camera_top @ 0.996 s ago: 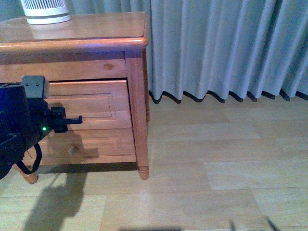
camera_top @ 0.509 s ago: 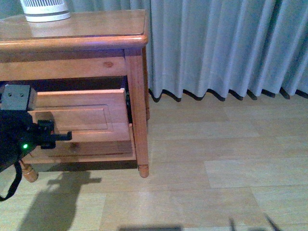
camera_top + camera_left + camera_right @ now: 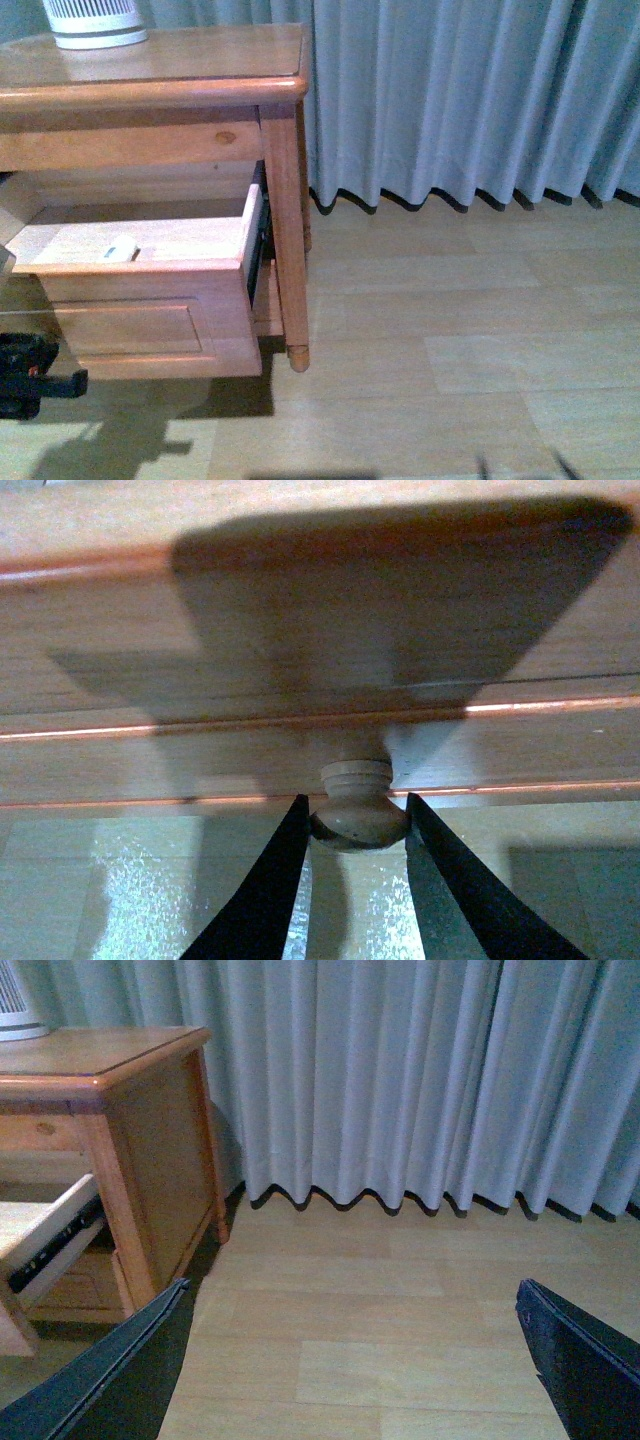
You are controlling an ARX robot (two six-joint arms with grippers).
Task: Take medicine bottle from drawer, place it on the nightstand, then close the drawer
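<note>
The drawer [image 3: 140, 325] of the nightstand [image 3: 200, 62] stands pulled far out, its pale plywood inside showing. A small white medicine bottle [image 3: 120, 247] lies on its side on the drawer floor, near the front panel. My left gripper [image 3: 356, 818] is shut on the round wooden drawer knob [image 3: 357, 805], one black finger on each side. In the front view only a dark part of that arm [image 3: 30, 385] shows at the lower left, below the drawer front. My right gripper [image 3: 355, 1290] hangs open over the bare floor, right of the nightstand [image 3: 150, 1130], holding nothing.
A white ribbed device [image 3: 95, 22] stands at the back left of the nightstand's top. Grey curtains [image 3: 470, 100] hang behind and to the right, down to the pale wood floor [image 3: 450, 340]. A second drawer sits under the open one, mostly hidden by it.
The drawer has slid out toward me, and the left arm has drawn back and down with the knob. The drawer's inside and the medicine bottle have come into view.
</note>
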